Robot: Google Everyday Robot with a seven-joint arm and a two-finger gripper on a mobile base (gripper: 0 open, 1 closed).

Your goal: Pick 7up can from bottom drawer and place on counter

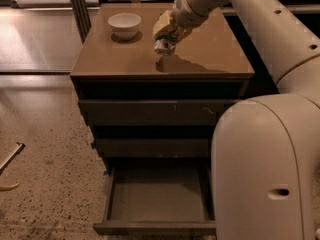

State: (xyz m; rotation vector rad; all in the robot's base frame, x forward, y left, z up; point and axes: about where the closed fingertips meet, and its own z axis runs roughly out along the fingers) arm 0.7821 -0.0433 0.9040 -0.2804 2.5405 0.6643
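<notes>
My gripper is over the middle of the counter, opening to let go of the 7up can. The can is at the fingers, tilted, with its silvery end showing, a little above the tan-brown top; its shadow falls just below and right of it. The bottom drawer is pulled open below, and its dark tray holds nothing that I can see. The two upper drawers are shut.
A white bowl stands on the counter's back left, close to the left of the can. My arm's large cream body fills the right side and covers the drawer's right end. Speckled floor lies to the left, with a tool at the edge.
</notes>
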